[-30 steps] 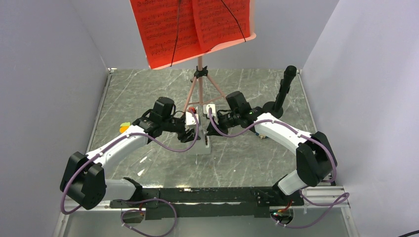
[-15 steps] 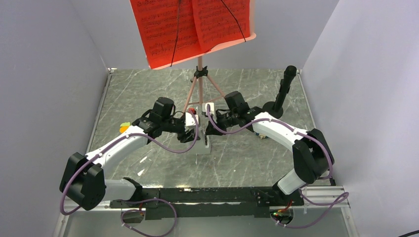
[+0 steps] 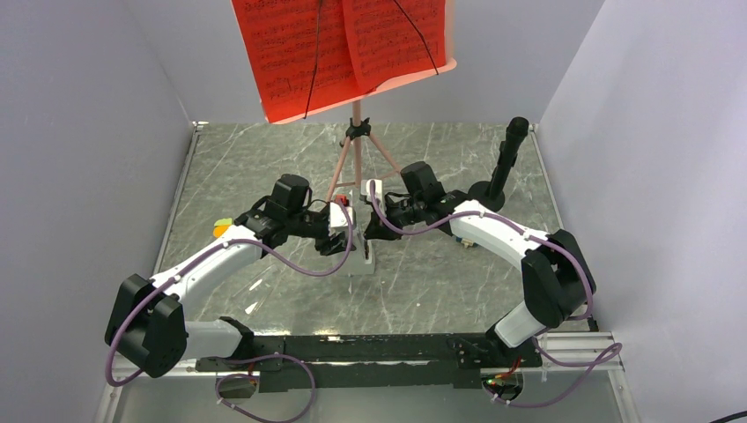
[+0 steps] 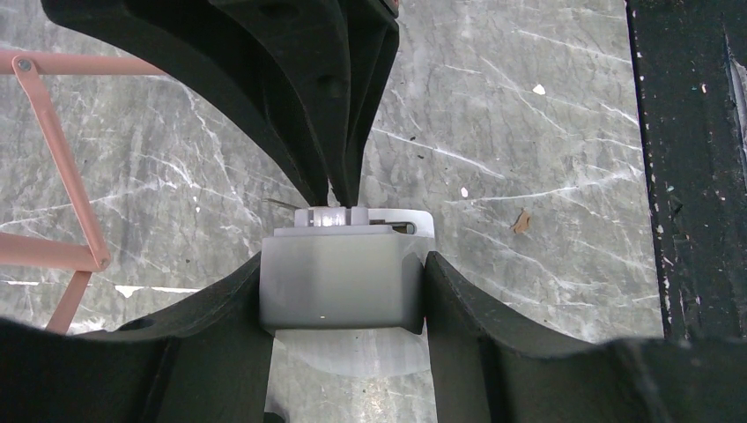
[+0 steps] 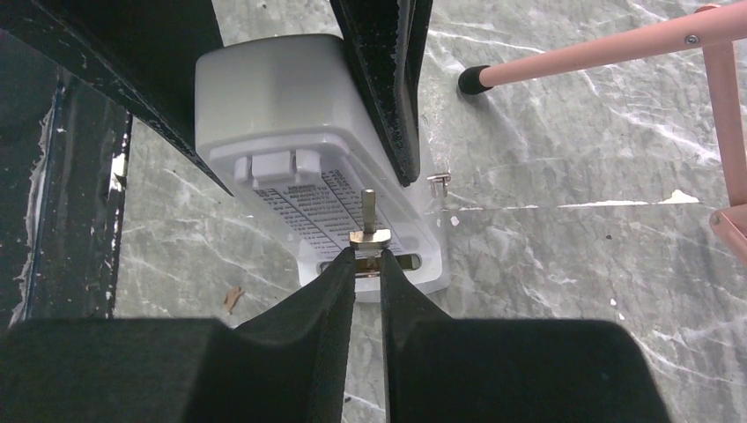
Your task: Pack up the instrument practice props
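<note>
Centre of table point(image 3: 440, 282), top view: white metronome point(image 3: 365, 260) stands just in front of the pink music stand point(image 3: 357, 145), near its tripod feet. Red sheet-music pages point(image 3: 308, 53) sit on the stand's desk, at upper middle of frame. Left claw point(image 3: 337, 242) and right claw point(image 3: 373, 231) meet over the metronome from either side. Toy blocks point(image 3: 222, 227) lie at left, beside the left arm.

Left wrist view: left claw point(image 4: 342, 273) holds the metronome point(image 4: 339, 295), one finger pressed to each flank. Right claw's tips point(image 4: 339, 181) come down from upper frame onto its top edge. Pink stand legs point(image 4: 53, 150) at left.

Right wrist view: right claw point(image 5: 368, 264) is narrow, tips nipping a small metal stem point(image 5: 368, 216) on the metronome's face point(image 5: 273, 106). Stand leg point(image 5: 599, 48) at upper right.
</note>
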